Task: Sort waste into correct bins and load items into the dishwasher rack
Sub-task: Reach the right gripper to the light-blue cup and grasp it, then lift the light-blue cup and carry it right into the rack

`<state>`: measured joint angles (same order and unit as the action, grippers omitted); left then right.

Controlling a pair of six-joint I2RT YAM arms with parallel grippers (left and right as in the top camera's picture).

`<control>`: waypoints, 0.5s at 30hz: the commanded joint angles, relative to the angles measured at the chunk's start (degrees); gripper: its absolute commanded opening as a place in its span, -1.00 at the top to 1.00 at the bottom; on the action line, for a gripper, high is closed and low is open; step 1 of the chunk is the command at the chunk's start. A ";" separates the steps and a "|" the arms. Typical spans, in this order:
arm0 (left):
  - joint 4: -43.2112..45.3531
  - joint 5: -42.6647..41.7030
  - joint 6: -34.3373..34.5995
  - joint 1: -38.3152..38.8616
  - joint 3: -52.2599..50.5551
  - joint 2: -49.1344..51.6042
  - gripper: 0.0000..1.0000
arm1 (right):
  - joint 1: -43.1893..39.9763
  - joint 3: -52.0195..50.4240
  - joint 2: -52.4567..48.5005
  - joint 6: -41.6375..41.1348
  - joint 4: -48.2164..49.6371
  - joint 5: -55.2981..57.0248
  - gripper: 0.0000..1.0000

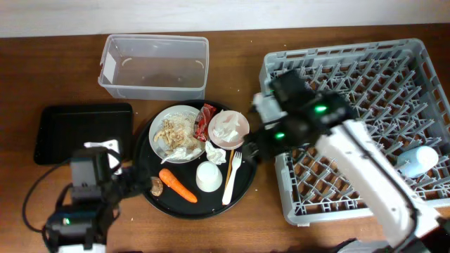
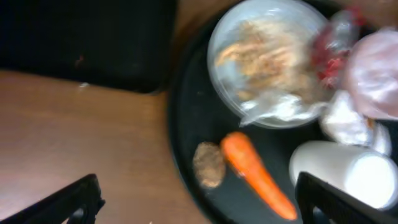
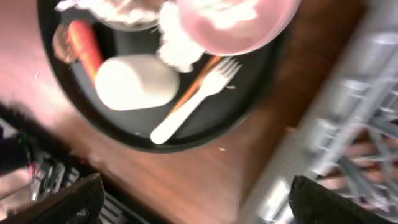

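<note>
Blue cup (image 1: 416,160) in rack (image 1: 365,63), scraps (image 1: 172,130) (beige) in bowl (image 1: 154,135)

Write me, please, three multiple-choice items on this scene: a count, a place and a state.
1. How many bowls stand on the round black tray? A two; B one; C three.
2. Where is the light blue cup? A in the clear tub; B on the round black tray; C in the dishwasher rack.
3. How is the right gripper? A shut on a thing; B open; C shut on nothing.
Key: 1 A, the grey-white bowl and the pink bowl; 2 C, it lies among the rack's pegs; 3 B, its fingers stand wide apart in the right wrist view.
</note>
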<state>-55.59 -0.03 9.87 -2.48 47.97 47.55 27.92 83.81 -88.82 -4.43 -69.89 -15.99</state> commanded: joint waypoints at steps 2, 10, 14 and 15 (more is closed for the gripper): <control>-4.96 1.14 -0.07 -11.80 5.66 9.88 -0.99 | 8.94 0.85 -4.52 -4.37 4.15 0.68 -0.97; -7.30 -1.73 -0.09 -17.18 5.66 16.24 -0.99 | 22.03 0.85 -15.89 -10.67 11.93 10.78 -0.97; -7.43 -1.73 -0.09 -17.18 5.66 16.24 -0.99 | 23.10 0.83 -19.76 -13.05 15.67 12.17 -0.97; -7.43 -1.75 -0.09 -17.18 5.66 16.24 -0.99 | 23.10 0.83 -20.39 -13.05 16.15 12.13 -0.97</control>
<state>-62.96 -1.10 9.87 -19.29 52.69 63.70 50.74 83.79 -107.57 -16.10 -54.54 -5.37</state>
